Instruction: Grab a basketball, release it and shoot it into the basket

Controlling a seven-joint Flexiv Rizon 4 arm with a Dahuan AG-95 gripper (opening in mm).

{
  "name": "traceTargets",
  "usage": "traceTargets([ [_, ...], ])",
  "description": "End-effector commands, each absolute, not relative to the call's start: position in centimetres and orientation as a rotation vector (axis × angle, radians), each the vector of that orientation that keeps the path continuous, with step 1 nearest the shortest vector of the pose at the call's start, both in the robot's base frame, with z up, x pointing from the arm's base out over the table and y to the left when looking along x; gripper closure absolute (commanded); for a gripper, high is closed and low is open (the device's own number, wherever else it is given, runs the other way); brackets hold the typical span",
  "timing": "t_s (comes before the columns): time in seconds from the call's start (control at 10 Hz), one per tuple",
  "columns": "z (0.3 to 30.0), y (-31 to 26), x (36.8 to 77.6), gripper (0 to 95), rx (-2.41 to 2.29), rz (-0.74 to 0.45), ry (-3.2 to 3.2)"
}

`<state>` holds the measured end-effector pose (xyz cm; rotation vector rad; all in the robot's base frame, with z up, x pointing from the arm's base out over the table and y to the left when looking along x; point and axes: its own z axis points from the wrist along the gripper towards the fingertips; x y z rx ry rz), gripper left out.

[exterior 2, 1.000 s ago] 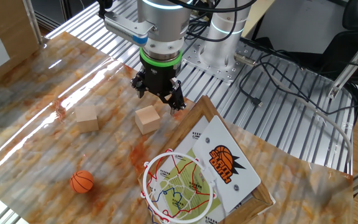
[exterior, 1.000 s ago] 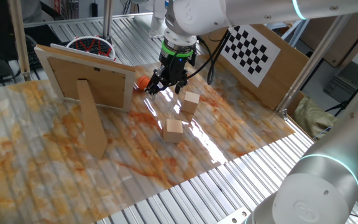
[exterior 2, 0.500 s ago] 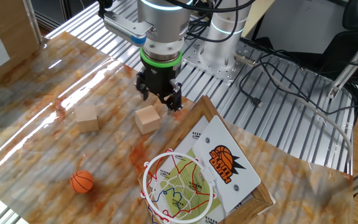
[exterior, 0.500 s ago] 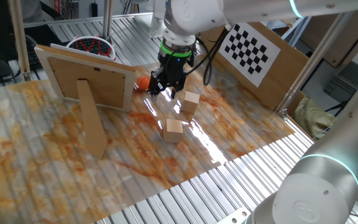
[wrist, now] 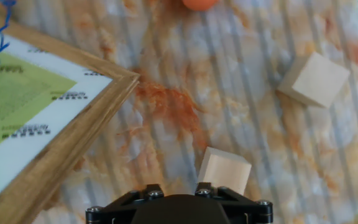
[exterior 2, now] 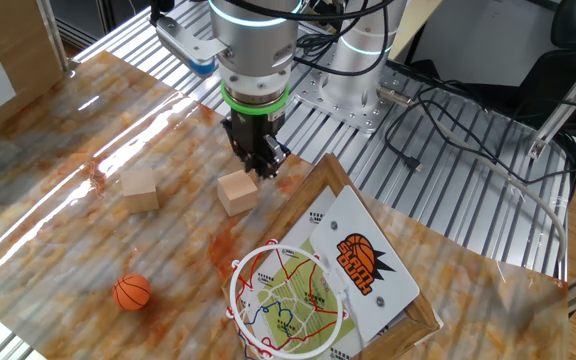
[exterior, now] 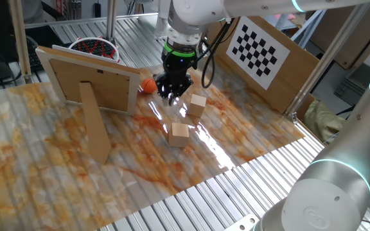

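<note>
The small orange basketball [exterior: 148, 85] lies on the marbled table next to the framed board. It also shows in the other fixed view [exterior 2: 132, 291] and at the top edge of the hand view [wrist: 199, 3]. The basket [exterior 2: 288, 300], a white-rimmed hoop with red and dark netting, hangs on the board's front and peeks out behind it [exterior: 94, 46]. My gripper [exterior: 172, 94] hangs well above the table, just right of the ball and apart from it. It is seen nearly edge-on [exterior 2: 261, 165], is mostly closed and holds nothing. The hand view shows only its black base.
Two tan wooden cubes lie near the gripper [exterior: 198, 104] [exterior: 180, 134], one almost below the fingers [exterior 2: 236, 192] [wrist: 224, 171]. The framed wooden board with prop [exterior: 88, 83] stands left of the ball. A checkerboard panel [exterior: 257, 50] leans at the back right.
The gripper has mostly closed, so the fingers now look narrow instead of spread. The gripper has turned slightly. Ball and cubes have not moved.
</note>
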<state>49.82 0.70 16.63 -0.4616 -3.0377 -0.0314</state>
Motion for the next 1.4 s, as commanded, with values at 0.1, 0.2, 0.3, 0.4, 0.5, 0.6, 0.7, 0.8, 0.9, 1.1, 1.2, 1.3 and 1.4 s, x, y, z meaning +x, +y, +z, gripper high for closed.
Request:
traceTargets([
  [0.1,16.4,0.7,49.9,95.0,-0.459,-0.035,-3.039],
  [0.2,16.3,0.8,49.9,95.0,-0.461,-0.036,-3.040],
  [0.3,16.2,0.8,50.0,95.0,-0.464,-0.038,-3.040],
  [0.4,16.1,0.8,50.0,95.0,-0.468,-0.038,-3.039],
  [0.5,16.1,0.8,50.0,95.0,-0.471,-0.038,-3.039],
  [0.6,16.2,0.8,50.0,95.0,-0.471,-0.038,-3.038],
  [0.7,16.1,0.8,50.1,95.0,-0.469,-0.041,-3.036],
  [0.8,16.1,0.8,50.1,95.0,-0.467,-0.041,-3.036],
  [0.9,16.1,0.8,50.2,95.0,-0.467,-0.048,-3.033],
  [1.1,16.0,0.8,50.4,95.0,-0.461,-0.055,-3.031],
  [1.2,16.0,0.8,50.5,95.0,-0.450,-0.055,-3.033],
  [1.3,16.1,0.7,50.7,95.0,-0.445,-0.056,-3.034],
  [1.4,16.1,0.7,51.0,95.0,-0.442,-0.060,-3.032],
])
